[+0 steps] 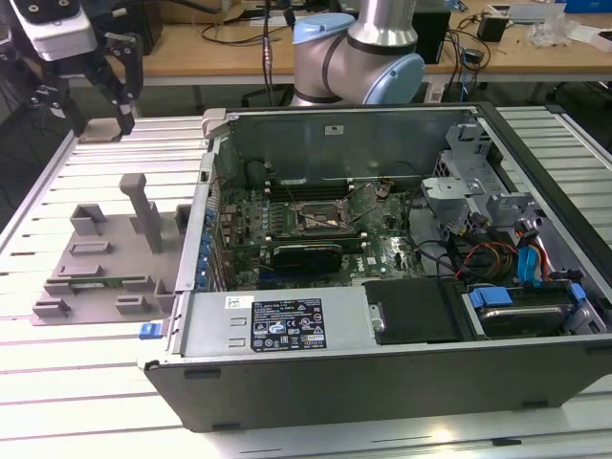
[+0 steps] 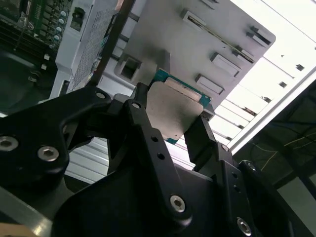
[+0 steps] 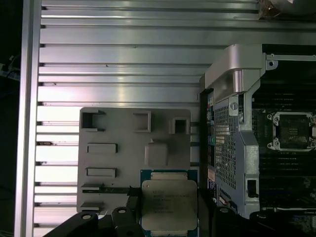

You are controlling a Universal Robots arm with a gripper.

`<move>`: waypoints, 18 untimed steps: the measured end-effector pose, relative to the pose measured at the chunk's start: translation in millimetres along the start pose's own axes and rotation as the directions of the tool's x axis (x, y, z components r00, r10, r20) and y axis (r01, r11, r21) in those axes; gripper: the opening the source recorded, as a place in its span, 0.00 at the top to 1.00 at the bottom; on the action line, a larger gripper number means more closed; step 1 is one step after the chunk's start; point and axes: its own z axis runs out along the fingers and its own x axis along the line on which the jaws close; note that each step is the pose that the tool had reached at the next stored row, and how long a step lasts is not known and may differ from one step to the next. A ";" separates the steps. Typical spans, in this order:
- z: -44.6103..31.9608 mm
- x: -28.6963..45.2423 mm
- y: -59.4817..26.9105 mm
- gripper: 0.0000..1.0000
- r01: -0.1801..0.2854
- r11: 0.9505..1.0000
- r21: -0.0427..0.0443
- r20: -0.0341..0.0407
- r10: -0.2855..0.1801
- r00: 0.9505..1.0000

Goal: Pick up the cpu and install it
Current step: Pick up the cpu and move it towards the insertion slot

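Gripping: the gripper (image 3: 169,199) is pinched onto the cpu (image 3: 169,210), one black finger (image 3: 132,210) against each of two opposite edges.
Cpu, first wrist view: silvery-grey top plate faces the camera, with a thin green-blue rim showing around it; it hangs level between the fingers.
Cpu, second wrist view: the same chip (image 2: 174,114) sits between the two fingers (image 2: 142,106), its plate lit and its rim showing at the far edge; the gripper (image 2: 173,106) closes on it from both sides.
Cpu position: raised off the grey plastic tray (image 3: 123,163), seen over the tray's part beside the computer case (image 3: 232,74), outside the case wall.
Gripper, exterior view: the gripper (image 1: 100,120) is high at the exterior view's left, above the slatted metal table (image 1: 57,382) and clear of the tray (image 1: 105,277); I cannot make out the chip there.
Tray: flat grey slab with raised blocks and slots, lying on the table just beside the case's wall.
Case: the computer case (image 1: 382,363) lies open on its side, with the motherboard (image 1: 287,229) exposed inside.
Socket: the square dark socket frame (image 1: 320,218) sits mid-board, also seen in the first wrist view (image 3: 292,131); it is well apart from the held cpu, which is not yet installed.
Arm: the robot arm (image 1: 359,57) stands behind the case.
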 end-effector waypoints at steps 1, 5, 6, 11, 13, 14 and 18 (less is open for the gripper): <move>0.0 -2.8 0.0 0.45 0.000 1.000 0.000 0.000 0.000 1.000; 0.3 -16.2 -0.1 0.45 0.000 1.000 0.000 0.000 0.000 1.000; 0.3 -20.0 -0.1 0.45 0.000 1.000 0.000 0.000 0.000 1.000; 0.5 -36.5 -0.2 0.45 0.000 1.000 0.000 0.000 0.000 1.000; 0.6 -42.1 -0.2 0.45 0.000 1.000 0.000 0.000 0.000 1.000; 0.6 -44.5 -0.2 0.45 0.000 1.000 0.000 0.000 0.000 1.000; 0.8 -59.1 -0.3 0.45 0.000 1.000 0.000 0.000 0.000 1.000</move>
